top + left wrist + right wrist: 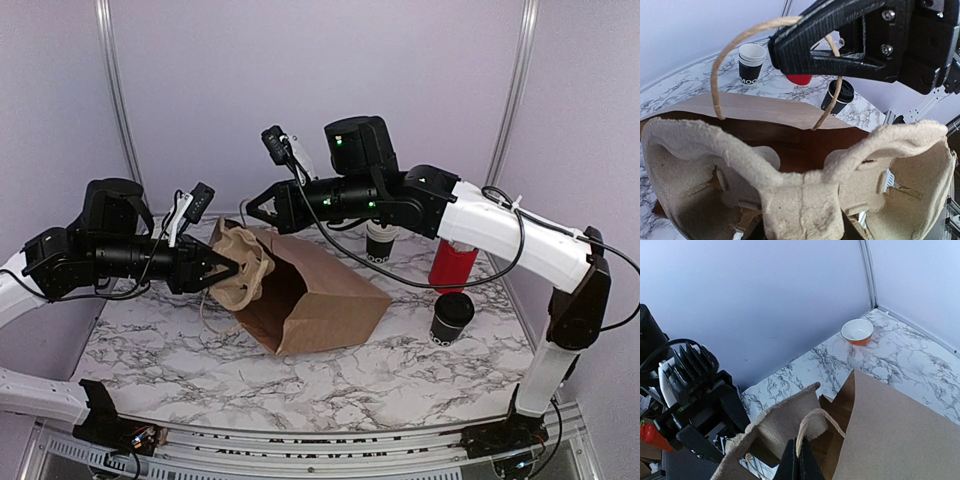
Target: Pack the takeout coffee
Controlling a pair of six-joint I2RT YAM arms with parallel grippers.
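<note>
The takeout coffee (452, 317), a small black cup with a black lid, stands on the table at the right, apart from both grippers; it also shows in the left wrist view (837, 97). A brown paper bag (330, 295) lies on its side, mouth to the left. My left gripper (225, 268) grips a pulp cup carrier (805, 200) and holds it at the bag's mouth. My right gripper (800, 462) is shut on the bag's twine handle (815, 417) and holds it up above the mouth (248, 210).
A stack of white-rimmed black cups (380, 243) and a red cylinder (452, 262) stand behind the bag at the right. An orange bowl (857, 331) sits in the far corner. Purple walls close the back and sides.
</note>
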